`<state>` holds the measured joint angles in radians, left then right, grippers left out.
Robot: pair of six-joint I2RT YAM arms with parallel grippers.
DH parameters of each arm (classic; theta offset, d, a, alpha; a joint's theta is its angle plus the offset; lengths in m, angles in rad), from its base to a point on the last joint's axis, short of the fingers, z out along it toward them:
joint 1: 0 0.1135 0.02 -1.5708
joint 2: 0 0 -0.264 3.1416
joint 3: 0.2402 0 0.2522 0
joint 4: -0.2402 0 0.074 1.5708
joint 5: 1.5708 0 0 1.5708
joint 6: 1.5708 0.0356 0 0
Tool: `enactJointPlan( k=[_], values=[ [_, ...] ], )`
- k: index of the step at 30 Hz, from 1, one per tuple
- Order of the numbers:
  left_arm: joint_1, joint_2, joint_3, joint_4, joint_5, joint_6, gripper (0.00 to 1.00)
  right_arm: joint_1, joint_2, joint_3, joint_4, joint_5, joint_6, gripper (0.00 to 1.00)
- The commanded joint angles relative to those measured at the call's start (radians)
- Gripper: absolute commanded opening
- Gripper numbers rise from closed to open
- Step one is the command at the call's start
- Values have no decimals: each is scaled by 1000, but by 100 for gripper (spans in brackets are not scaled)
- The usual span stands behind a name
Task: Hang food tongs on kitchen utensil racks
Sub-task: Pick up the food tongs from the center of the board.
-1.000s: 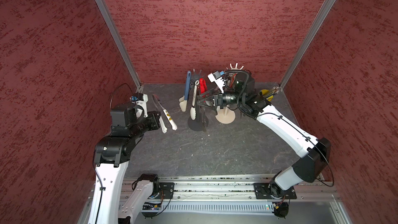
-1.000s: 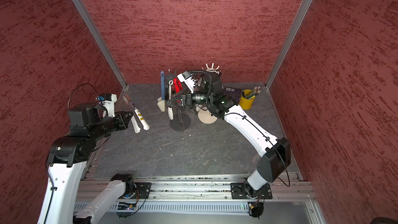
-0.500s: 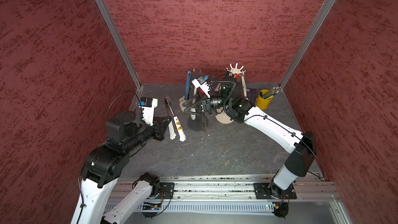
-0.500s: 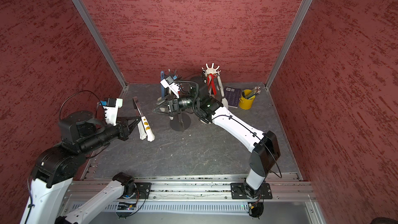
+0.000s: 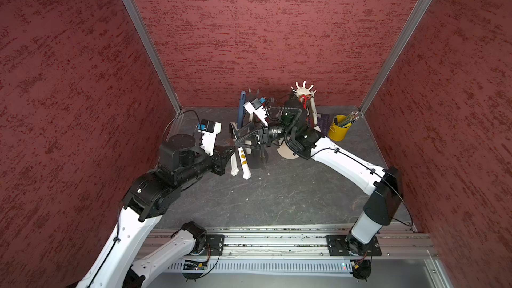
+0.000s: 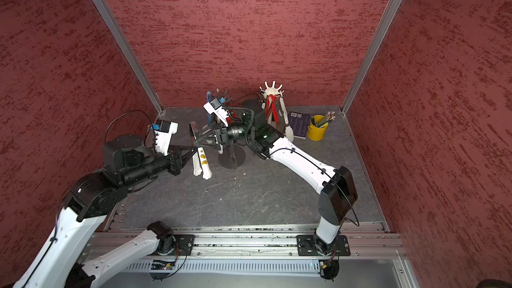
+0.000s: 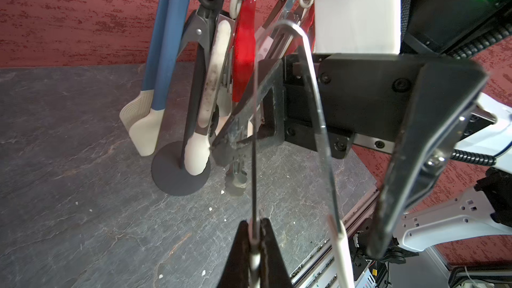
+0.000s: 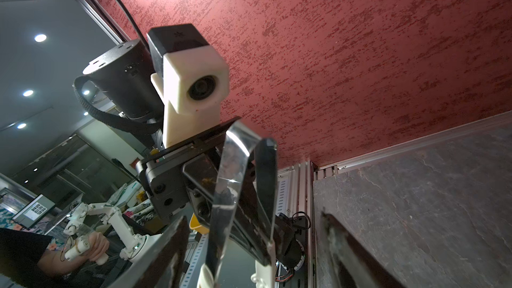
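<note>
Taking the rail edge of the desk (image 5: 277, 198) as 6 o'clock, I have the job close to finished. The dark grey rack (image 7: 177, 178) at 12 o'clock carries a crowd already: a blue pair (image 7: 163, 37), a black-armed pair with cream tips (image 7: 199, 123), a glossy red pair (image 7: 243, 51) and at least one bare metal pair behind them. I cannot count them exactly, as they overlap. The cream-white rack (image 5: 304, 91) at 1 o'clock holds a red pair (image 6: 273, 106) and a pale pair (image 5: 314, 114). I see no tongs lying loose on the desk. Only a yellow cup (image 5: 338, 131) of pencils stands at 2 o'clock.

What is left is the cream-white tongs (image 5: 243, 164) with paw-shaped tips, up in the air at about 11 o'clock, just beside the dark rack. My left pincer (image 7: 256, 234) is clamped tight on one thin metal arm of them, tips hanging down. My right pincer (image 5: 235, 137) reaches in from the 1 o'clock side with its jaws wide, straddling the bent metal top without gripping it, as far as I can see.

I judge this a handover. The right arm takes the top end, then a free hook must be found, probably on the less crowded cream-white rack.
</note>
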<state>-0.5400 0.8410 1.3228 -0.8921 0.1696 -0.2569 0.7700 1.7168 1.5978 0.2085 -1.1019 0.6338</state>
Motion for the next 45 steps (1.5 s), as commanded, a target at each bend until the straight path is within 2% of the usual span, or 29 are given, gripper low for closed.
enactJointPlan(
  k=[1,5,14,15,18,25,36,45],
  values=[
    [-12,-5,-6,63,-27,-1,0,6,-11,3,105,-29,38,72],
    [-12,-18,-30,85,-18,-6,0,6,-18,-8,164,-45,75,59],
    [-11,-28,-53,123,15,-7,0,3,-16,-22,270,-73,161,18],
    [-10,-31,-60,129,14,-8,0,2,-17,-22,267,-75,163,16],
    [-9,-38,-70,141,16,-11,0,-2,-23,-30,263,-80,169,16],
    [-9,-35,-67,144,17,-6,0,-25,-53,-55,247,-74,164,34],
    [-7,-30,-71,160,22,-2,0,-58,-128,-142,229,-86,166,36],
    [-7,-8,-78,194,55,-7,0,-58,-123,-191,399,-105,293,34]
  ],
)
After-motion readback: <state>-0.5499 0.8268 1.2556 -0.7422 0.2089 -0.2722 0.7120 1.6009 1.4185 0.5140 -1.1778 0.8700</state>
